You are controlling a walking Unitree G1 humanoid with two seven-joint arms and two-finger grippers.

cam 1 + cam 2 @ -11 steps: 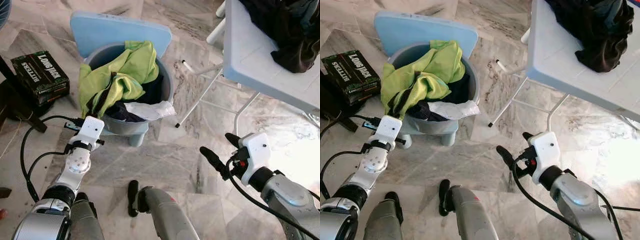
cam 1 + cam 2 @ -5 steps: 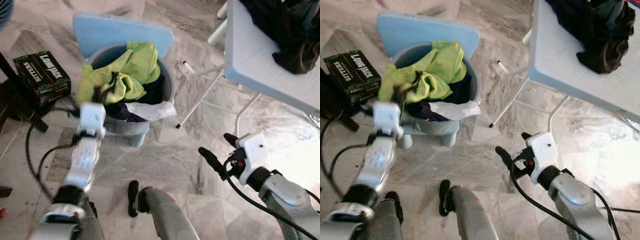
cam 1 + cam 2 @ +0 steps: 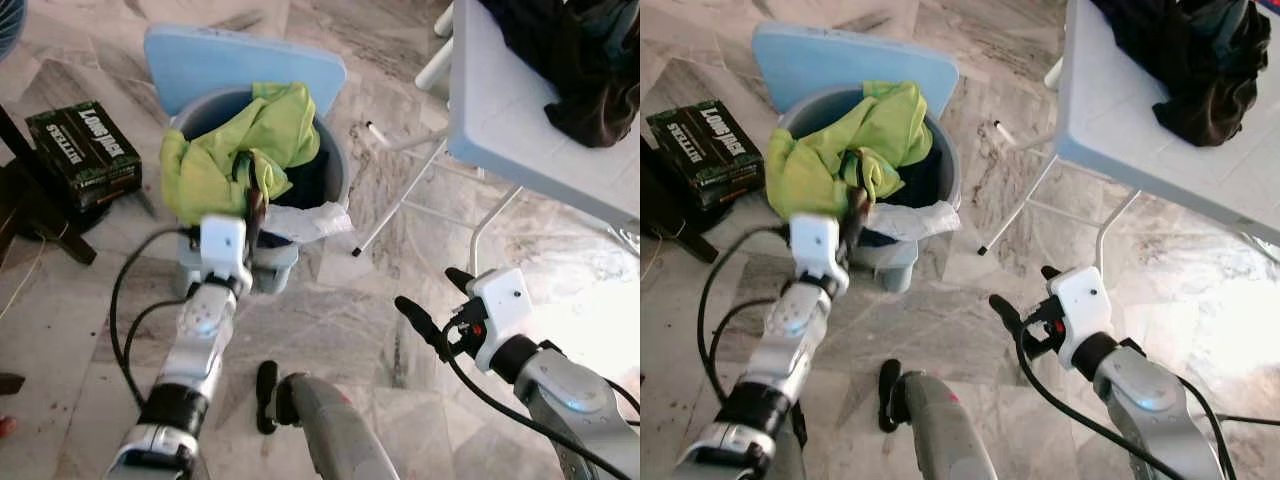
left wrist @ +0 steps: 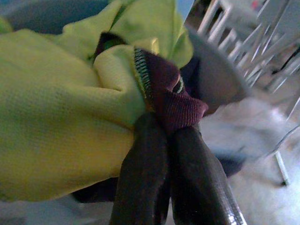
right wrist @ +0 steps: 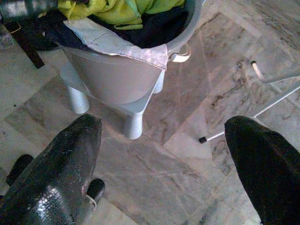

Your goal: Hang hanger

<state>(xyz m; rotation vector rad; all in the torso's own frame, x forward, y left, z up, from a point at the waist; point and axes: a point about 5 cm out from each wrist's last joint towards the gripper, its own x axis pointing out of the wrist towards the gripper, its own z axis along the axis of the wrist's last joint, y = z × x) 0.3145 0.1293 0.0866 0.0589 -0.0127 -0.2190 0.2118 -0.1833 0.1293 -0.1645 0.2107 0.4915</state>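
Left gripper (image 4: pixel 161 136) has swung in over the laundry basket (image 3: pixel 333 160), now pinching the green shirt (image 3: pixel 230 150); right gripper (image 3: pixel 435 305) hovers spread.

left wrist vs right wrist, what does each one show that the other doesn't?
Left wrist view alone: the left claw shut on the maroon collar of the yellow-green garment, with white rack bars behind.

Right wrist view alone: the right claw open over the marble floor, the bucket's stubby legs and a white cloth draped over its rim.

Both: the grey bucket and the yellow-green garment piled in it.
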